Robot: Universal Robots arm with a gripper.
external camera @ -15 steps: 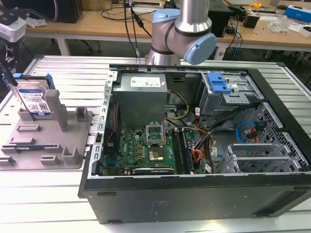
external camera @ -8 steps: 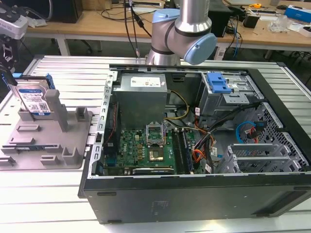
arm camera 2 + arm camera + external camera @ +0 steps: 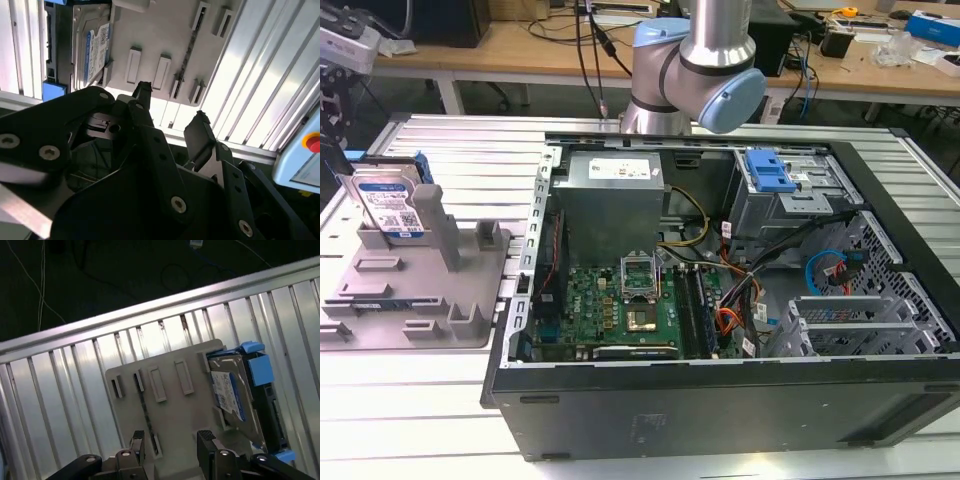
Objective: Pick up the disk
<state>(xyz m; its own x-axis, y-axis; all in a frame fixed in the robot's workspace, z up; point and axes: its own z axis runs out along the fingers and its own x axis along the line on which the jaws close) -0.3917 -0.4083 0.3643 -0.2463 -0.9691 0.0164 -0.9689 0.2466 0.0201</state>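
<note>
Disk [image 3: 390,205] stands on edge in the grey fixture [image 3: 430,300], beside the open computer case [image 3: 720,420]; gripper [image 3: 173,102] hovers well apart from it, jaws spread, empty.

In the exterior view the arm [image 3: 692,62] appears as an upright silver tube with a pale blue-capped joint [image 3: 730,95] bulging to the exterior view's right. In both wrist views the black end effector [image 3: 172,102] [image 3: 171,436] has its two jointed fingers [image 3: 145,120] spread apart, with the tips free and closed on nothing
</note>
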